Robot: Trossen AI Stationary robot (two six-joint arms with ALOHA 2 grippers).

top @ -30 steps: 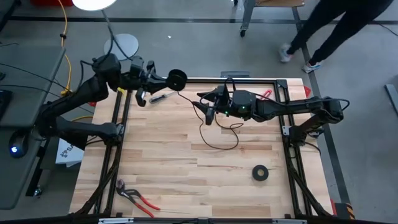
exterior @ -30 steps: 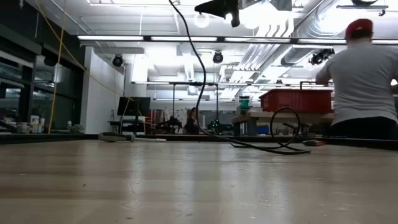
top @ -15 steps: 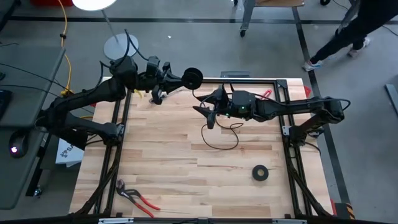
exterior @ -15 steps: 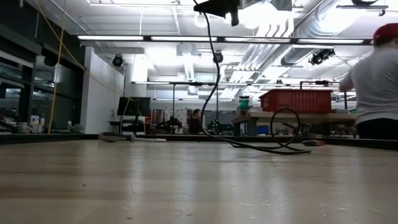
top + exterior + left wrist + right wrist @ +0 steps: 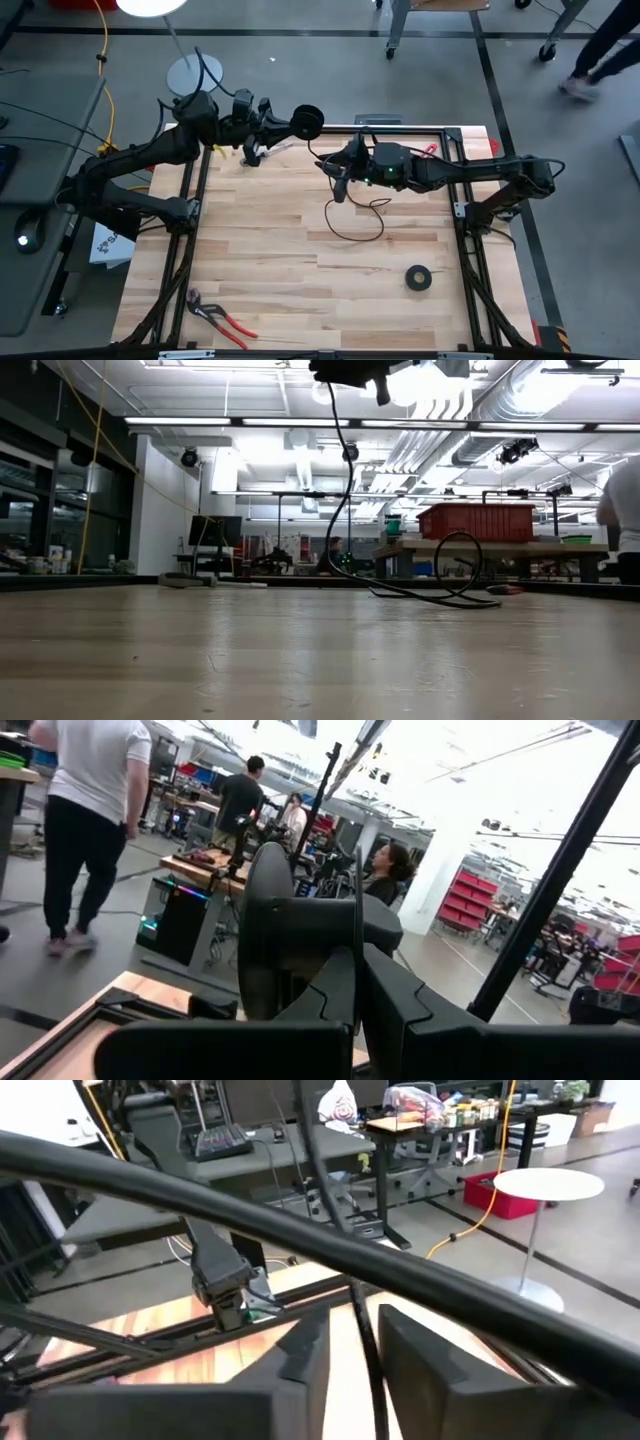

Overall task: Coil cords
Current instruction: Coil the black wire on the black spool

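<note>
A: High view — where is the cord (image 5: 352, 218)?

B: Mid-table, looping toward 3 o'clock, its upper end rising to the right gripper (image 5: 337, 172) near 12 o'clock.

A: Is that gripper gripping it?

B: The right wrist view shows its fingers (image 5: 300, 1350) narrow, the cord (image 5: 368, 1350) running between them.

A: And the left gripper (image 5: 285, 127)?

B: At 11 o'clock over the table's far edge, clamped tight on a black spool (image 5: 309, 122).

Cord (image 5: 352, 215) lies mid-table, tape roll (image 5: 418, 277) right, pliers (image 5: 222, 318) left.
</note>
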